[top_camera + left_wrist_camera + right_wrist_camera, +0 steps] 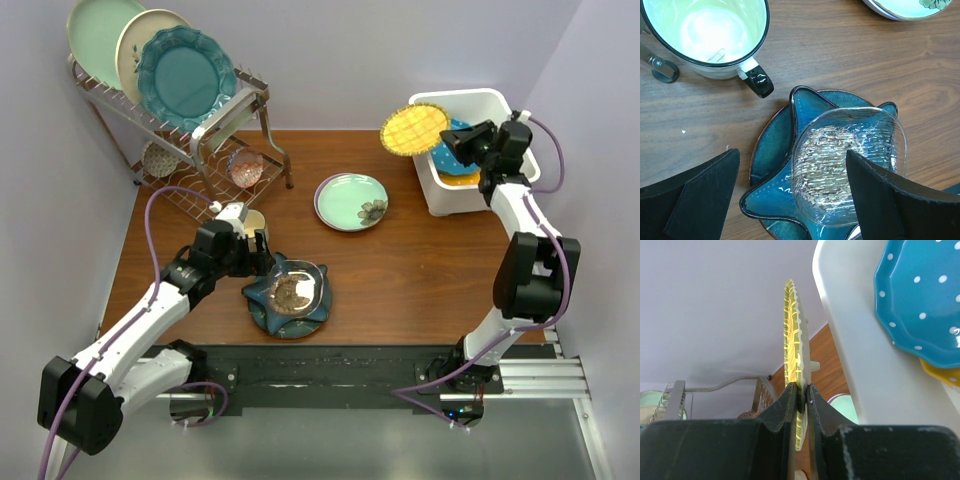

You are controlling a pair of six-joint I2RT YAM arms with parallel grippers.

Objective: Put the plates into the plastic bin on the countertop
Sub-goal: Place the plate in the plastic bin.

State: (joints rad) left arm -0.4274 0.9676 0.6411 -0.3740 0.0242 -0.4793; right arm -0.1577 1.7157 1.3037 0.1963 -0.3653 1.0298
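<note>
Partly done. Found blue plate (925, 300) atop orange plate (940, 375) in bin (435, 190). Found right gripper (802, 395) clamped on yellow plate (792, 340), edge-up over bin's left rim. Found left gripper (792, 165) gaping above teal stack (288, 295). Noted green plate (350, 200) unmoved on countertop (430, 270).

You have a countertop (420, 270) of reddish-brown wood grain with a smooth, low-sheen finish, and on it a plastic bin (447, 196) that looks white, smooth and faintly glossy. The yellow lattice plate (413, 128), blue dotted plate (920, 300) and pale green plate (351, 201) all look like glazed ceramic with a shiny surface, the yellow one raised in a lattice relief. Near your left arm, a clear ribbed glass dish (830, 155) catches bright highlights on a glossy blue star-shaped dish (810, 107), the cream cup (705, 35) has a shiny glaze and a black rim, and the wire rack (215, 125) is bare metal.
</note>
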